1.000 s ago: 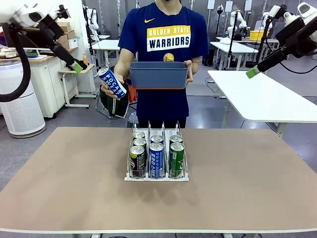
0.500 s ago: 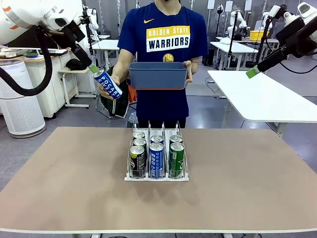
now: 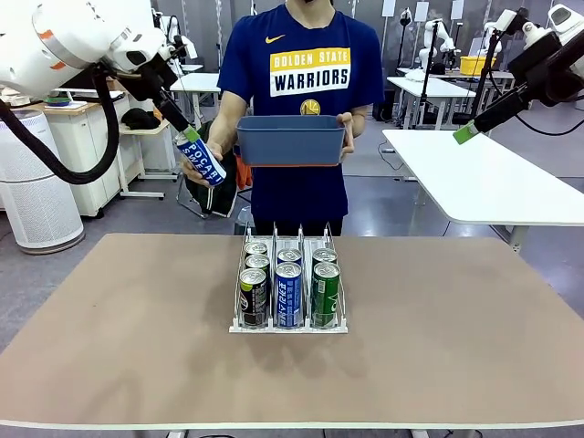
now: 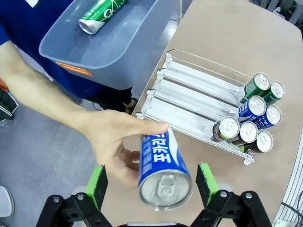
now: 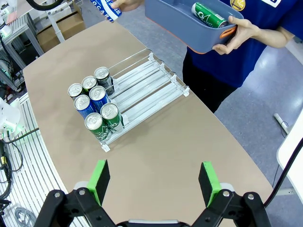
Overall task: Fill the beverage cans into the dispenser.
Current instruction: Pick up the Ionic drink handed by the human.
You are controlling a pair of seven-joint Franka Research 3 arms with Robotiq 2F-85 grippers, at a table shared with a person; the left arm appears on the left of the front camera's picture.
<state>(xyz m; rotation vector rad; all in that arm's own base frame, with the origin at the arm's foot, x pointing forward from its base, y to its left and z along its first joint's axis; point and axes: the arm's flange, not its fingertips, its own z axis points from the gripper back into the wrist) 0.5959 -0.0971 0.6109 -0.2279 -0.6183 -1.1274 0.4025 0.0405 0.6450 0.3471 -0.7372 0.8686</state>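
Observation:
A person's hand holds out a blue-white Pocari Sweat can (image 3: pixel 203 157) to the left of the bin. My left gripper (image 3: pixel 187 136) has come up to its silver top. In the left wrist view the can (image 4: pixel 163 168) lies between the open green pads (image 4: pixel 97 185), which stand apart from it. The dispenser (image 3: pixel 287 328) sits mid-table with several beverage cans at its near end: a dark one (image 3: pixel 253 297), a blue one (image 3: pixel 288 294) and a green one (image 3: pixel 325 292). My right gripper (image 3: pixel 465 132) hangs open, high at the right, with nothing in it (image 5: pixel 154 177).
The person's other hand holds a blue-grey bin (image 3: pixel 292 139) at chest height beyond the table's far edge. A green can (image 4: pixel 102 14) lies in it. The dispenser's far lane halves (image 5: pixel 147 82) are bare. Brown tabletop (image 3: pixel 438 347) spreads all round the rack.
My left arm has swung right and down until its fingers flank the top of the held can. The person's hand has dropped slightly. The right arm has not moved.

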